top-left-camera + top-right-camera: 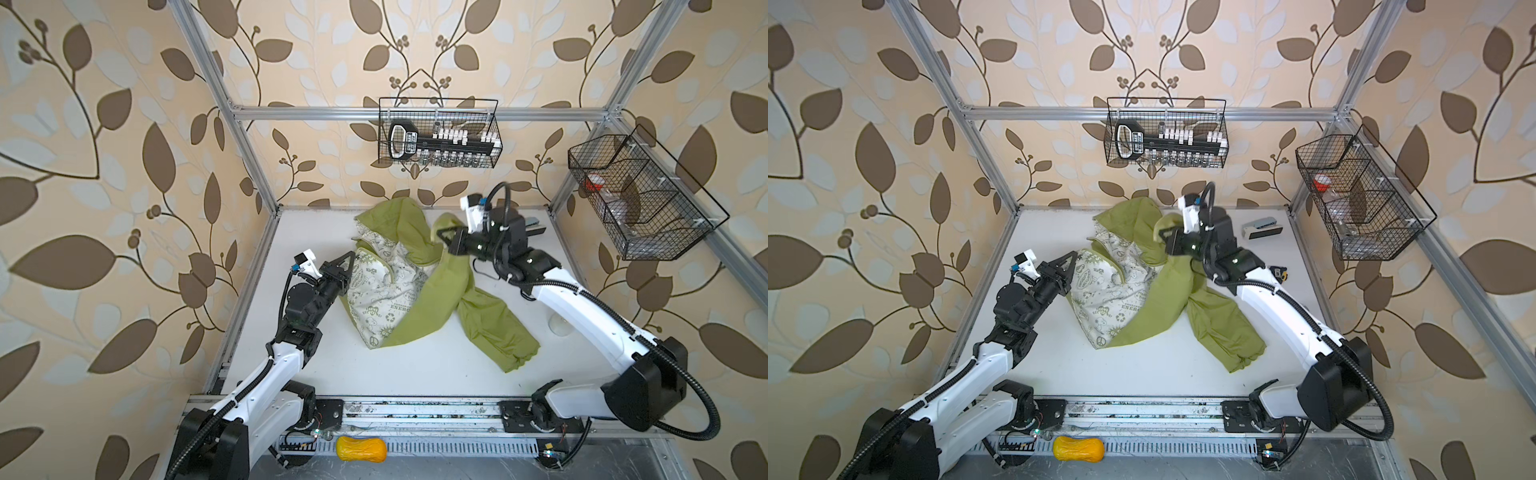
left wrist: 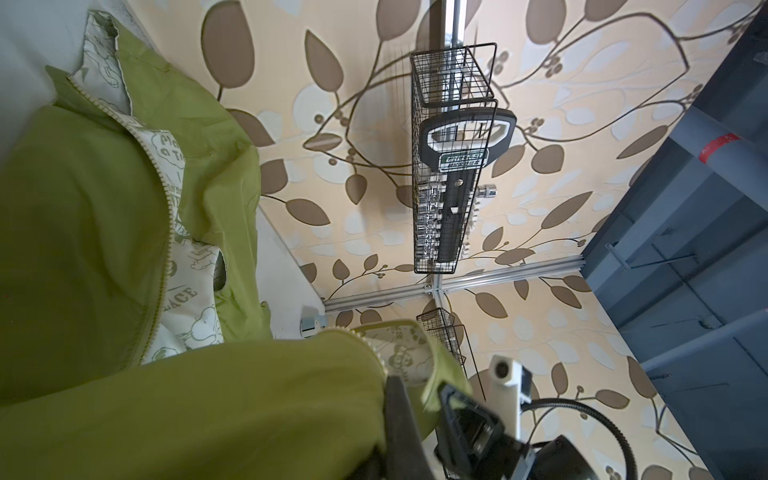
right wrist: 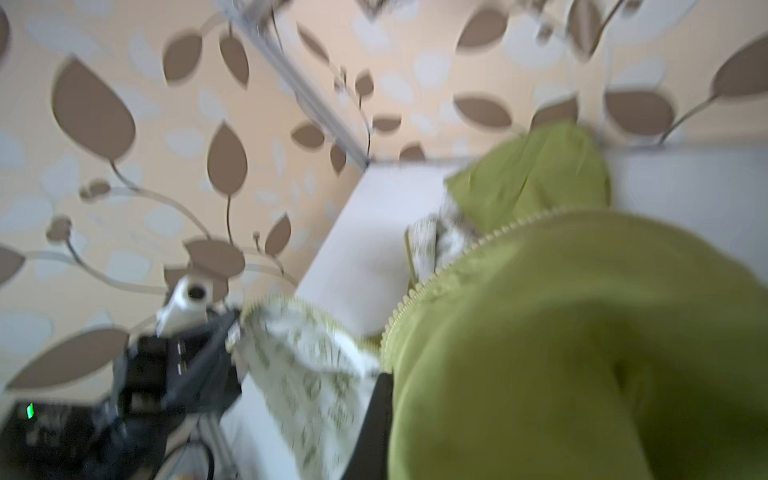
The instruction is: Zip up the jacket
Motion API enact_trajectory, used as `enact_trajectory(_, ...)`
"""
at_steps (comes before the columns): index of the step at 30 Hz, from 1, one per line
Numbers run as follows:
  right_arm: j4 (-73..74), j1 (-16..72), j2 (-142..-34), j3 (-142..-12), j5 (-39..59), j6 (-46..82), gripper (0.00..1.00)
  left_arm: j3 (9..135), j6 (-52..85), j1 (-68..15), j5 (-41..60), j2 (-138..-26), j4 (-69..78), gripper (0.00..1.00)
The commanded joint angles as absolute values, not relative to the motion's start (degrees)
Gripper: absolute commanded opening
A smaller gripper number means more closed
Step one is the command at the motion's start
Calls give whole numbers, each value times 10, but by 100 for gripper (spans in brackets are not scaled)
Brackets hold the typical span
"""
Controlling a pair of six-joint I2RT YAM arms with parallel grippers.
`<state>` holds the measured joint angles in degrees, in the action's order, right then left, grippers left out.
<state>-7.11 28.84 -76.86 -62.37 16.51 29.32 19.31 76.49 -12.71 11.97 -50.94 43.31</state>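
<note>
Your left tool (image 1: pixel 349 262) and right tool (image 1: pixel 439 236) are each clenched on the thin olive-green hooded jacket (image 1: pixel 436 299), which sags between them, unzipped. Expect limp, light, slippery cloth; take hold along the zipper tape (image 2: pixel 169 232).

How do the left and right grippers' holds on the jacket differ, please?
The left gripper pinches an edge where the printed white lining shows; the right gripper pinches plain green outer fabric. The left gripper is at the jacket's left side; the right gripper is farther back, on its right side. Both are shut on the jacket, which lies open.
</note>
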Motion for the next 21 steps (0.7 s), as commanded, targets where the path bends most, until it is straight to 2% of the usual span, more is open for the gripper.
enact_trajectory(1,-68,320,-752,-455,190,297,0,154,735,-127,120,-459,433,0)
enact_trajectory(4,-19,350,-742,-367,214,325,0,123,732,-127,119,-426,408,0)
enact_trajectory(7,-18,382,-741,-338,212,328,0,107,730,-127,119,-403,391,0)
enact_trajectory(15,-96,423,-788,-337,171,315,0,92,730,-127,127,-364,359,0)
enact_trajectory(21,-138,459,-826,-355,85,329,0,89,732,-127,132,-356,353,0)
